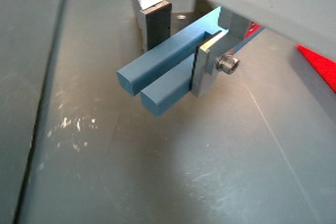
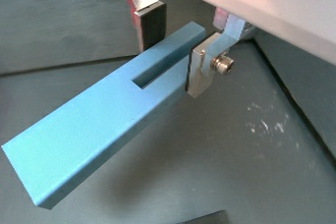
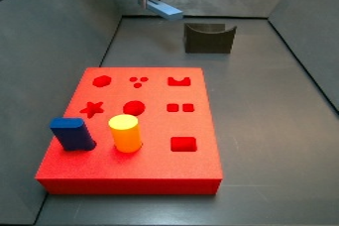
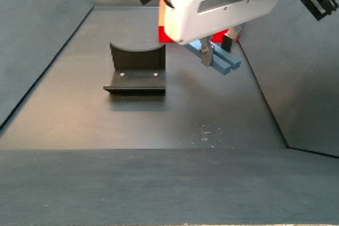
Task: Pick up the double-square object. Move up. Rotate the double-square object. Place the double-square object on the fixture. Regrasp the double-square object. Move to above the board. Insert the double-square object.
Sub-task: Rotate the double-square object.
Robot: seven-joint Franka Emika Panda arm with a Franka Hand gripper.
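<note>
Above the dark grey floor, the gripper (image 1: pixel 183 43) pinches the double-square object (image 2: pixel 105 125) aloft and roughly level, holding still, so the next move calls for lowering it onto the fixture (image 3: pixel 208 37).

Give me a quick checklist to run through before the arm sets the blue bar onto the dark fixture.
1. Grip: the gripper is shut on the long slim grey-blue double-square object, silver fingers clamping it near the split end: ok.
2. Bar lifted off the floor, in both side views: ok.
3. U-shaped notch of the dark olive-grey fixture looks empty: ok.
4. Bar lined up over the notch: not ok; it hangs beside the fixture.
5. Large flat red board with the short dark-blue block and yellow cylinder lies away from the path: ok.
6. Bar's angle matches the notch: cannot tell.
</note>
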